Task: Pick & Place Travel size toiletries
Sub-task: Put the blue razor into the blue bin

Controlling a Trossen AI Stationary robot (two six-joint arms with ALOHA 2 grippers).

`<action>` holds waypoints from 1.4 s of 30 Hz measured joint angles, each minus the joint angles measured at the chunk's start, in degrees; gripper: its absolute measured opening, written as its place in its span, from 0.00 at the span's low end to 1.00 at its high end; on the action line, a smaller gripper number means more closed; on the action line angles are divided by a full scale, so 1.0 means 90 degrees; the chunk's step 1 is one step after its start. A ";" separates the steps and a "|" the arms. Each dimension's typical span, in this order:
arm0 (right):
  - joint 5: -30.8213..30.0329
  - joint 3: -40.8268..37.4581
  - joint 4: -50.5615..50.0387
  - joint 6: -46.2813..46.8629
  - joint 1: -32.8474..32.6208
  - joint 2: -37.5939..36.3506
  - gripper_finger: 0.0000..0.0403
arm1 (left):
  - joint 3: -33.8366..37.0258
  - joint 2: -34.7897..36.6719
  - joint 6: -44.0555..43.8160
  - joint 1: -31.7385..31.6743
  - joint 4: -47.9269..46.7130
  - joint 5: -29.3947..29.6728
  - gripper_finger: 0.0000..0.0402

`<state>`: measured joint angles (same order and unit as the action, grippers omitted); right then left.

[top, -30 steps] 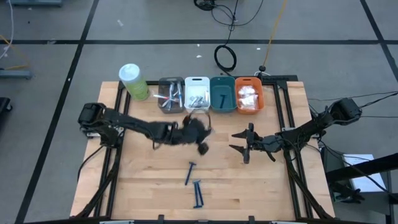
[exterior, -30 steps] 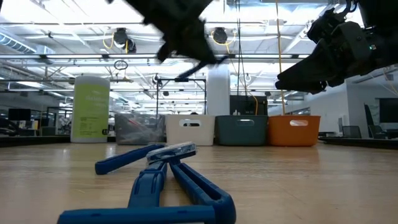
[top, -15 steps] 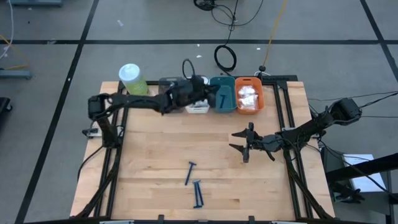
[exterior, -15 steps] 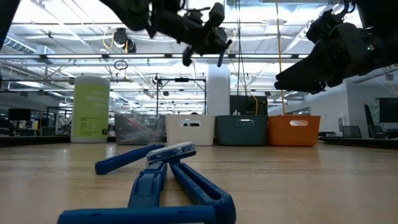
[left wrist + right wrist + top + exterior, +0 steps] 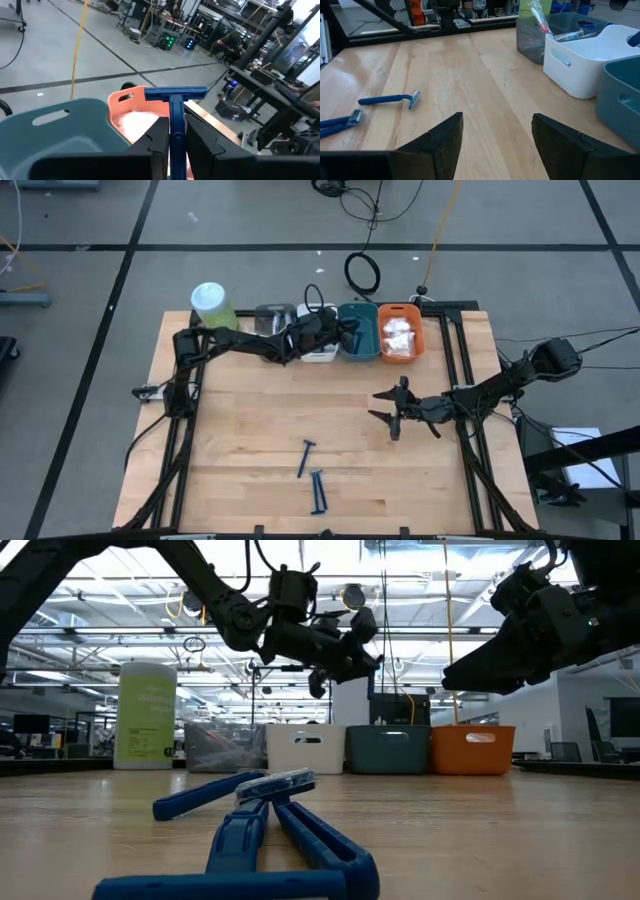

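- High view: the left gripper (image 5: 345, 340) is stretched out over the teal bin (image 5: 357, 332), which sits in a row between the white bin (image 5: 317, 320) and the orange bin (image 5: 400, 332). The grey bin (image 5: 272, 315) and the pale-green cylinder (image 5: 213, 310) stand on the white bin's far side from the teal one. The right gripper (image 5: 392, 407) hovers over bare table (image 5: 240, 450), well apart from the teal bin, fingers spread and holding nothing. Three blue razors (image 5: 313, 478) lie on the wood farther still from the teal bin.
- Low view: the left gripper (image 5: 345, 645) hangs above the teal bin (image 5: 388, 750); the loose razors (image 5: 262, 815) lie close to the camera.
- Left wrist view: the fingers (image 5: 157, 137) pinch the stem of a blue razor (image 5: 175, 100), its head upright over the teal bin (image 5: 60, 130), with the orange bin (image 5: 131, 96) and its white pouches (image 5: 140, 122) just beyond.
- Right wrist view: the spread fingers (image 5: 437, 142) frame bare wood; razors lie apart from the teal bin (image 5: 622, 95).
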<state>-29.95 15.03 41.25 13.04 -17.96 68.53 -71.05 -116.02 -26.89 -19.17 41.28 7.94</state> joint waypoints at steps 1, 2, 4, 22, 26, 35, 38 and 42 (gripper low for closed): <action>0.0000 0.0000 0.0002 0.0000 0.0000 0.0000 0.56 | 0.0000 -0.0011 0.0000 -0.0023 0.0009 0.0002 0.13; 0.0000 0.0000 0.0002 0.0000 0.0000 0.0000 0.56 | 0.0000 -0.0013 0.0000 -0.0042 0.0005 0.0042 0.15; 0.0000 0.0000 0.0002 0.0000 0.0000 0.0000 0.56 | 0.0000 -0.0013 0.0014 -0.0082 -0.0054 0.0172 0.15; 0.0002 0.0000 0.0005 0.0000 0.0000 0.0000 0.56 | 0.0000 -0.0013 0.0536 -0.0133 -0.0076 0.0229 0.34; 0.0002 0.0000 0.0005 0.0000 0.0000 0.0000 0.56 | 0.0000 -0.0013 0.0576 -0.0135 -0.0086 0.0225 0.53; 0.0015 0.0000 0.0007 0.0000 0.0000 0.0000 0.56 | 0.0000 -0.0013 -0.0466 -0.0235 -0.0088 0.0034 0.78; 0.0017 0.0000 0.0007 0.0000 0.0000 0.0000 0.56 | 0.0000 -0.0013 -0.1557 -0.0451 -0.0090 -0.0438 0.81; 0.0019 0.0000 0.0007 0.0000 0.0000 0.0000 0.56 | 0.0000 -0.0013 -0.1695 -0.0649 -0.0088 -0.0995 0.81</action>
<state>-29.78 15.03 41.32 13.04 -17.96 68.53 -71.05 -116.14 -42.15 -25.01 40.49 -1.01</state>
